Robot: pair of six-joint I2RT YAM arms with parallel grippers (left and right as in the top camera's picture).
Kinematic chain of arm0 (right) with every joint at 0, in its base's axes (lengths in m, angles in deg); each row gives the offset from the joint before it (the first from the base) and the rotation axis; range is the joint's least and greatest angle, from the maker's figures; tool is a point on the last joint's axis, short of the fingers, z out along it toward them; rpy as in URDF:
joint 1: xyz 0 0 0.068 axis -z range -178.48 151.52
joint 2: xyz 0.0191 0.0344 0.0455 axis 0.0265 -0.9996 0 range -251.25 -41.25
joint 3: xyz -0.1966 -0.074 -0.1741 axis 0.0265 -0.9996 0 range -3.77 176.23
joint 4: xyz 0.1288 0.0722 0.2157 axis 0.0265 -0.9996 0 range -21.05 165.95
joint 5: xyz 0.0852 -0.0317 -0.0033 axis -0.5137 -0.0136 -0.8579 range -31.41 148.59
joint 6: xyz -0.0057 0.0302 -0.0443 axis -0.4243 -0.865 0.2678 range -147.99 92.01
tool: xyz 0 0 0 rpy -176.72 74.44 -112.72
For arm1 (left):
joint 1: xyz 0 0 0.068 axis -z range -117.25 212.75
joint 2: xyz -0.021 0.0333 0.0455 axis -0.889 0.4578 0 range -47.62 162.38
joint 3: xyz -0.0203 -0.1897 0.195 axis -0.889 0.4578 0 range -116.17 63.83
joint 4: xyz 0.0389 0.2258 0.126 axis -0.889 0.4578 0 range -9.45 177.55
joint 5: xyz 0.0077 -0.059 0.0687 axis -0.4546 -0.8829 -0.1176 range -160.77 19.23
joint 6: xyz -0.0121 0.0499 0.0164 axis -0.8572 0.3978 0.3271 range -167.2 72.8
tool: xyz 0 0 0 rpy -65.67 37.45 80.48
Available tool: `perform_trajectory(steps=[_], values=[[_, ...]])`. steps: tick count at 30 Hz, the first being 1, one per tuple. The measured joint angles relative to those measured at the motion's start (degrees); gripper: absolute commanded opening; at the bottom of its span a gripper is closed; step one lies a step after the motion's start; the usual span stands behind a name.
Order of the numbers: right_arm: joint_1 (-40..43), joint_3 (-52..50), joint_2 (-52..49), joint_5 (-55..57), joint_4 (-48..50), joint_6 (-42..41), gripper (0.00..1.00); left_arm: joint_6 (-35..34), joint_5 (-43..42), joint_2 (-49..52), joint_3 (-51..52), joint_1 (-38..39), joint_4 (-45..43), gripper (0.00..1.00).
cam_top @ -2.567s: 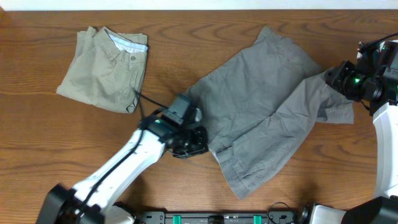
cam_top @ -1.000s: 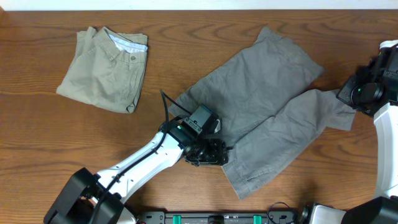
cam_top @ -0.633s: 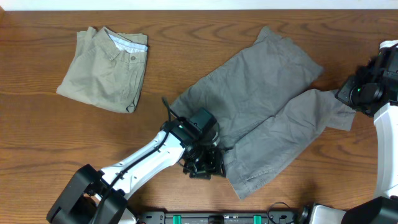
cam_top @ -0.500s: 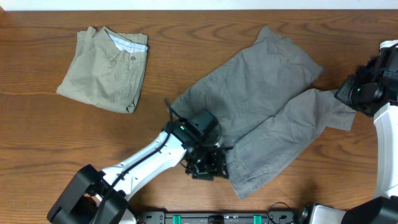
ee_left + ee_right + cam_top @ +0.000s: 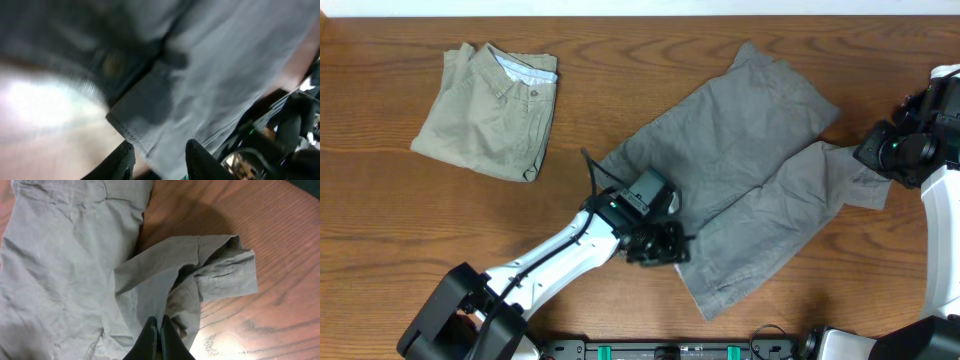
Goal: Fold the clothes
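The brown wooden desk (image 5: 400, 220) carries the grey shorts (image 5: 750, 170), spread flat and slanted across its middle and right. Well apart to their left lies a folded olive-khaki pair (image 5: 490, 110) with a small button (image 5: 533, 92) at its waistband. The left fingers (image 5: 658, 246) sit at the grey shorts' waistband edge; the blurred left wrist view shows them parted, the hem between them. At the grey shorts' far leg, the right fingers (image 5: 160, 335) are clenched on a bunched fold of the cloth.
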Motion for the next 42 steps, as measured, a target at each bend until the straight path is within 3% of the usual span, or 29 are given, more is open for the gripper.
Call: perform_trajectory(steps=[2, 6, 7, 10, 11, 19, 27, 29, 30, 33, 34, 42], values=[[0.00, 0.00, 0.00, -0.07, 0.02, 0.00, 0.01, -0.79, 0.37, 0.81, -0.04, 0.04, -0.96, 0.47], [0.00, 0.00, 0.00, -0.13, 0.02, 0.00, 0.01, -2.29, -0.52, 5.18, -0.04, 0.13, -1.73, 0.48], [0.00, 0.00, 0.00, -0.17, 0.04, 0.00, 0.01, -2.51, -0.83, 6.54, -0.04, 0.11, -2.10, 0.44], [0.00, 0.00, 0.00, -0.22, 0.04, 0.00, 0.01, -3.17, -1.70, 9.70, -0.04, -0.44, -3.10, 0.11], [0.00, 0.00, 0.00, -0.22, 0.02, 0.00, 0.01, -3.78, -2.14, 10.64, -0.04, -1.05, -3.26, 0.06], [0.00, 0.00, 0.00, -0.22, 0.09, 0.00, 0.01, -3.89, -1.29, 11.72, -0.04, -11.69, -4.37, 0.06], [0.00, 0.00, 0.00, -0.31, 0.35, -0.39, 0.01, 1.16, 2.32, 11.72, -0.50, -24.20, -13.05, 0.06], [0.00, 0.00, 0.00, -0.50, 0.33, -0.46, 0.01, 3.32, 3.13, 11.72, -1.51, -26.23, -12.63, 0.07], [0.00, 0.00, 0.00, -0.59, 0.33, -0.46, 0.01, 4.48, 3.10, 11.72, -2.62, -27.21, -11.30, 0.12], [0.00, 0.00, 0.00, -0.83, 0.31, -0.61, 0.01, 8.07, 1.81, 11.72, -6.75, -28.68, -4.76, 0.42], [0.00, 0.00, 0.00, -0.87, 0.31, -0.63, 0.01, 9.11, 1.49, 11.72, -7.96, -28.72, -2.14, 0.47], [0.00, 0.00, 0.00, -0.90, 0.33, -0.70, 0.01, 13.60, -1.01, 11.69, -10.25, -25.70, 16.83, 0.50]])
